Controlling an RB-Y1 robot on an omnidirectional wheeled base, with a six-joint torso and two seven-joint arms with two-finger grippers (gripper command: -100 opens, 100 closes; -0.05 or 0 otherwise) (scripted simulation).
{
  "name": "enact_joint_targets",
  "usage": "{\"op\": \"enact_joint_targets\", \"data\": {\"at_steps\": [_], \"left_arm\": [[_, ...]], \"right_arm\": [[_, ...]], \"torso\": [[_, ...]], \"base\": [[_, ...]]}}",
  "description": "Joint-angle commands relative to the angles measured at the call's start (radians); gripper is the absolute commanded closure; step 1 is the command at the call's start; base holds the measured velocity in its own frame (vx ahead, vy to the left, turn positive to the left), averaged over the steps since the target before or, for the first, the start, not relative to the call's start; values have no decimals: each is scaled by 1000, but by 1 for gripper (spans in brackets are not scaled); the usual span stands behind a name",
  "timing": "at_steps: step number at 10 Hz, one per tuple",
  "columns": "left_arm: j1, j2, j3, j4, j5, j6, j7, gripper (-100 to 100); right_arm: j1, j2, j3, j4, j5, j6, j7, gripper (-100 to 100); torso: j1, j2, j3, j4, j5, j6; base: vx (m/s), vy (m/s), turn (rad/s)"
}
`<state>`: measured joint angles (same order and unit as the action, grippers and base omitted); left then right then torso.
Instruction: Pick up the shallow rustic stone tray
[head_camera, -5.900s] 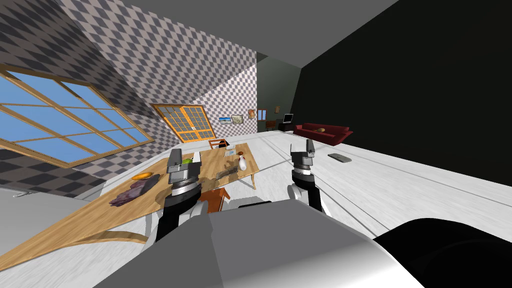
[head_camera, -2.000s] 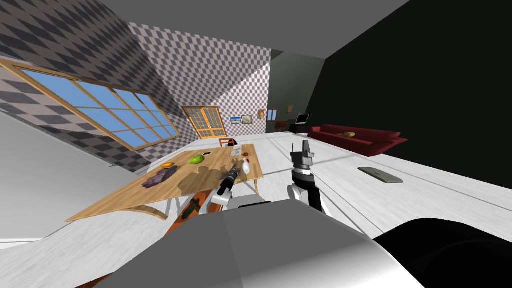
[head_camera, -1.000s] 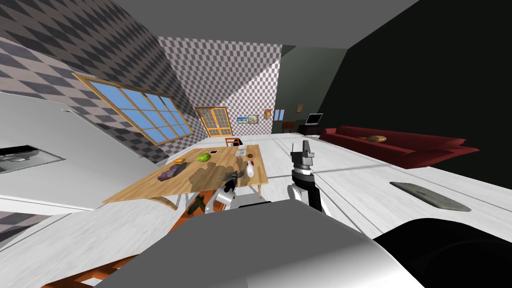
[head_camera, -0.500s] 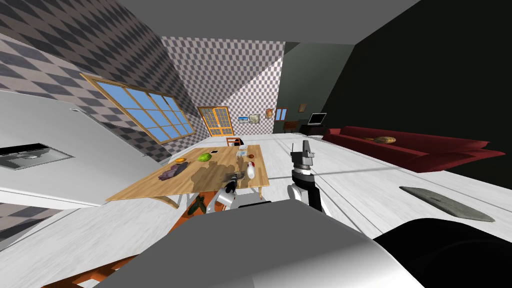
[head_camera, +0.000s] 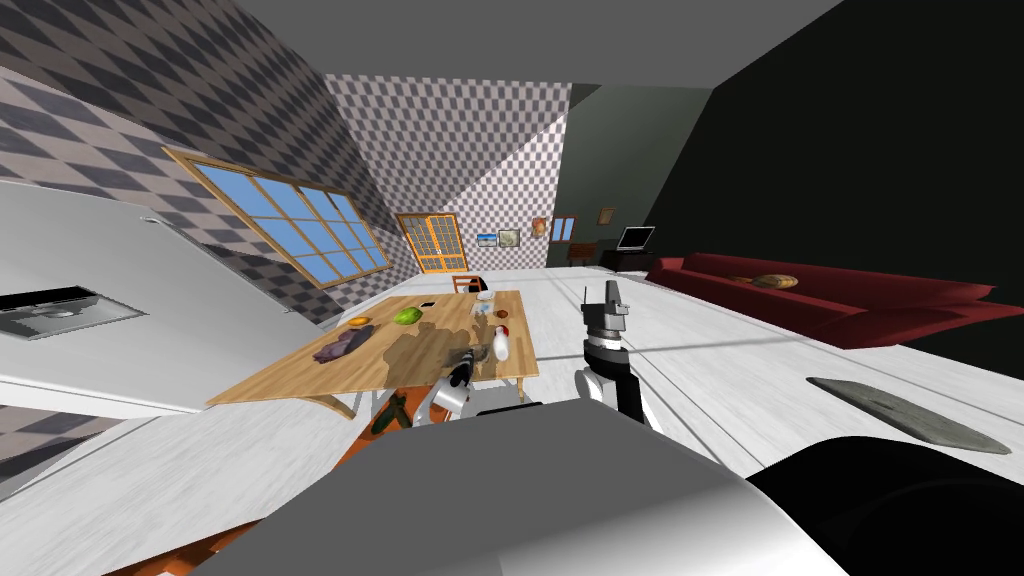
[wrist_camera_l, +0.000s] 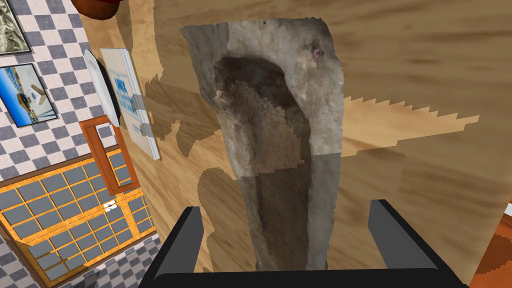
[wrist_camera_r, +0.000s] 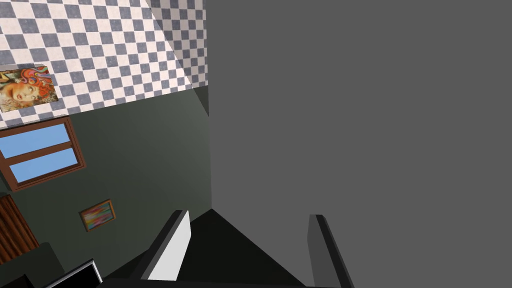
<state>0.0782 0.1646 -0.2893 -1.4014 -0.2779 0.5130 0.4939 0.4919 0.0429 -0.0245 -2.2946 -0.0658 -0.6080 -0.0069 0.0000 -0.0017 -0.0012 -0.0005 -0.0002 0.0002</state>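
The stone tray (wrist_camera_l: 285, 130) is a long, shallow, rough grey-brown slab with a darker hollow, lying on the wooden table (head_camera: 300, 375). My left gripper (wrist_camera_l: 287, 240) is open just above the tray's near end. One finger stands on each side, apart from the stone. In the head view the left gripper (head_camera: 463, 362) reaches low over the table's near right part. My right gripper (head_camera: 608, 293) is held up beside the table, away from it, and its fingers (wrist_camera_r: 175, 245) are open with nothing between them.
On the table are a white bottle (head_camera: 500, 342), a green fruit (head_camera: 406, 316), an orange one (head_camera: 360, 321), a purple-grey lump (head_camera: 343, 343), and a white plate with a box (wrist_camera_l: 132, 110) beyond the tray. An orange chair (head_camera: 395, 405) stands under the table. A red sofa (head_camera: 820, 295) is at the right.
My left arm has come down from a raised pose to reach over the table. My base has turned, shifting the whole view; in the last half second almost nothing moves.
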Motion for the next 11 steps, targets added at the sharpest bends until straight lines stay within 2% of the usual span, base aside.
{"op": "enact_joint_targets", "data": {"at_steps": [1, 5, 6, 7, 9, 10, 11], "left_arm": [[0, 0, 0, 0, 0, 0, 0, 100], [-1, 0, 0, -1, 0, 0, 0, 100], [-1, 0, 0, -1, 0, 0, 0, 0], [7, 5, -13, -34, -3, 29, 9, 100], [16, 10, -26, -70, -7, 59, 20, 100], [12, 8, -22, -58, -5, 47, 15, 100], [13, 9, -23, -60, -5, 51, 17, 0]], "right_arm": [[0, 0, 0, 0, 0, 0, 0, 0], [0, 0, 0, 0, 0, 0, 0, 0], [0, 0, 0, 0, 0, 0, 0, 0], [0, 0, 0, 0, 0, 0, 0, 0], [0, 0, 0, 0, 0, 0, 0, 0], [0, 0, 0, 0, 0, 0, 0, 0], [0, 0, 0, 0, 0, 0, 0, 0]], "torso": [[0, 0, 0, 0, 0, 0], [1, 2, 1, 0, 0, 0], [1, 2, 1, 0, 0, 0], [1, 2, 1, 0, 0, 0], [2, 6, 3, 1, 0, 0], [3, 6, 3, 1, 0, 0], [2, 5, 3, 1, 0, 0]], "base": [[0, 0, 0], [1, 0, -2], [0, 0, 0], [-33, 8, -17], [-51, 30, -18], [-24, 16, -3], [-5, 3, 1]]}}
